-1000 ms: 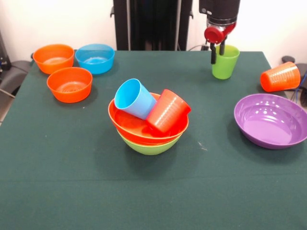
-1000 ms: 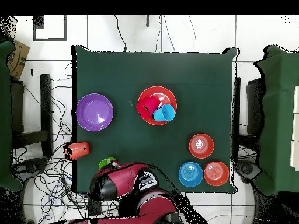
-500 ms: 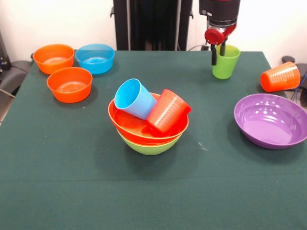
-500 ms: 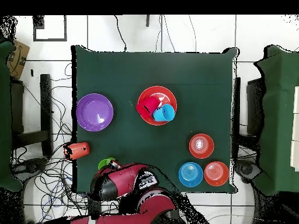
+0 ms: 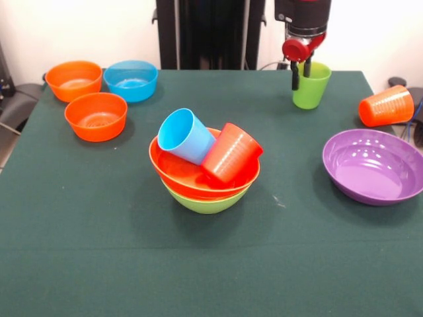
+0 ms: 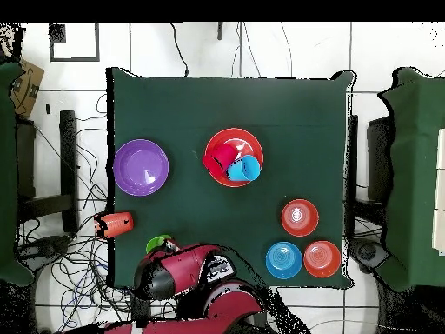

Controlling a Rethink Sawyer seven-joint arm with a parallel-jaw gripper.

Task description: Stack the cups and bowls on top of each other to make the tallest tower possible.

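In the front view the tower [image 5: 206, 178] stands mid-table: a large lime green bowl [image 5: 206, 201] holds an orange-red bowl [image 5: 173, 170]. A light blue cup [image 5: 185, 135] and a red cup [image 5: 231, 153] lie tilted in it. At the far right my gripper [image 5: 301, 74] is open at the upright lime green cup [image 5: 313, 89], with one finger inside the rim and one outside. In the overhead view the arm hides most of that green cup [image 6: 157, 243]. An orange cup [image 5: 386, 105] lies on its side at the right edge.
A large purple bowl [image 5: 373, 165] sits at the right, in front of the orange cup. Two small orange bowls [image 5: 74, 79] [image 5: 96, 115] and a small blue bowl [image 5: 131, 79] cluster at the far left corner. Cables run over the floor beside the table [image 6: 226, 113].
My gripper and the green cup have barely moved. Everything else stays where it was.
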